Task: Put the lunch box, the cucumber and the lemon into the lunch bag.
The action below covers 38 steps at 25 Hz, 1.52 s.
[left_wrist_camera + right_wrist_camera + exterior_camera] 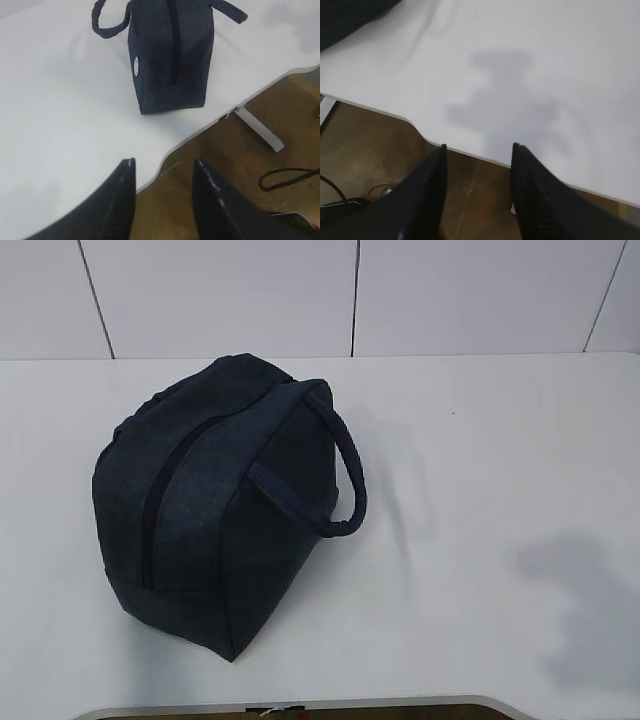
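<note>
Dark navy fabric fills the near left part of the exterior view: the lunch bag (220, 530) stands on the white table (500, 440), its zipper (160, 495) running along the top and looking closed, one loop handle (335, 475) arching off its right side. From this angle neither arm shows, only a soft shadow (585, 590) on the table to the right. From the left wrist view the same lunch bag (170, 55) is seen end on and farther off, with both handles (107, 22) spreading to either side and a small pale label (136, 66) on its side panel that the exterior view does not show. Below it the left pincer (165, 175) hangs over the table's front edge with its jaws spread and nothing between them; wooden floor, a table leg (260, 129) and a black cable (285, 177) lie beneath. Only a dark corner of the lunch bag (350, 17) enters the right wrist view, at top left. That right pincer (479, 152) also stands spread and empty over the table edge (420, 131), with cables (380, 192) on the floor below.
</note>
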Available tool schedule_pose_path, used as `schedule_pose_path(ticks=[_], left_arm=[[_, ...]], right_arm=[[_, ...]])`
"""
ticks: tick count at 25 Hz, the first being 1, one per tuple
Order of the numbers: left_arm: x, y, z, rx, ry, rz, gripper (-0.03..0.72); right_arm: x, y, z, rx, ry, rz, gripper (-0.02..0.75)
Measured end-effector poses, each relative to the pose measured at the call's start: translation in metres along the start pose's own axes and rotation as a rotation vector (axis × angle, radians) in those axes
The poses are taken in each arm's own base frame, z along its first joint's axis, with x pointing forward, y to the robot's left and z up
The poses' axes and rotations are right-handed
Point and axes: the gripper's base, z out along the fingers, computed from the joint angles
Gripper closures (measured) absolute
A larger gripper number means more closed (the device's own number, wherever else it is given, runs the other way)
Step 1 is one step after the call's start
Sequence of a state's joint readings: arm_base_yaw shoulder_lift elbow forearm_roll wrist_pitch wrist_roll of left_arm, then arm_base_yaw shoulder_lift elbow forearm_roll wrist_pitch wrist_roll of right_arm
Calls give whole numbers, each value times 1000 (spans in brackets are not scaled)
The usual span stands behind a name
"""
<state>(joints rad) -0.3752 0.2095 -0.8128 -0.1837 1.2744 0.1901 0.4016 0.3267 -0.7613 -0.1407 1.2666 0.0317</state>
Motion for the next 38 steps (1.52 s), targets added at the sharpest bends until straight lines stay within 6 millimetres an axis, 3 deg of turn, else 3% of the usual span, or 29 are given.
schedule_pose_path(ticks=[6, 12, 19, 38], left_arm=[[39, -9, 2, 35, -68, -2, 442], [57, -9, 32, 74, -8, -39, 445], [55, -6, 44, 65, -64, -56, 445], [57, 1, 44, -11, -50, -47, 446]], right_arm=[[32, 2, 9, -1, -46, 3, 391], [56, 4, 19, -2, -120, 6, 391], [66, 4, 18, -4, -198, 13, 391], [65, 10, 19, -72, -202, 31, 391]])
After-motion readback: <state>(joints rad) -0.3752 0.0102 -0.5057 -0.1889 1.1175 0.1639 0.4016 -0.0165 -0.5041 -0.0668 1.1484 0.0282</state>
